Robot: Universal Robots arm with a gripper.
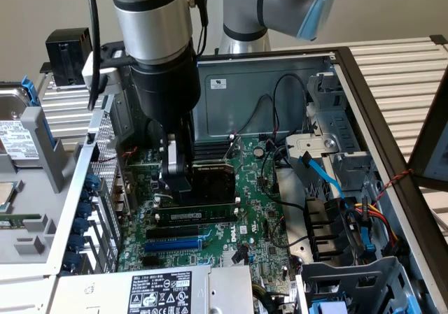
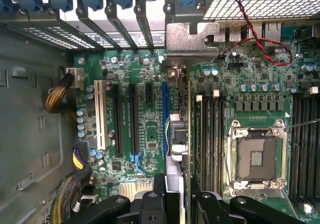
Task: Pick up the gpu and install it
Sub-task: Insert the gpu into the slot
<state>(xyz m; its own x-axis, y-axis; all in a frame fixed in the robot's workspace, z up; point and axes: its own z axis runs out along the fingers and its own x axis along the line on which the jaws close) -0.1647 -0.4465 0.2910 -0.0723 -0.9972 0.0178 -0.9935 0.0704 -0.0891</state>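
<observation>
The gpu (image 1: 213, 180), black shroud facing the exterior view's front, stands on edge low over the green motherboard (image 1: 260, 209) inside the open computer case. My gripper (image 1: 176, 180) is shut on it from above. In the wrist view the gpu (image 2: 178, 134) is seen edge-on between my gripper (image 2: 179, 201) fingers (image 2: 159, 204), running beside the blue slot (image 2: 164, 109). Its silver bracket (image 2: 192, 40) lies against the case's rear slot openings. Whether the card's edge sits in a slot I cannot tell.
Black and blue expansion slots (image 1: 175, 238) lie just in front of the card. A power supply (image 1: 175, 289) sits at the front, and cables (image 1: 350, 212) and a drive cage are on the exterior view's right. An open CPU socket (image 2: 257, 156) and memory slots (image 2: 210, 134) flank the card.
</observation>
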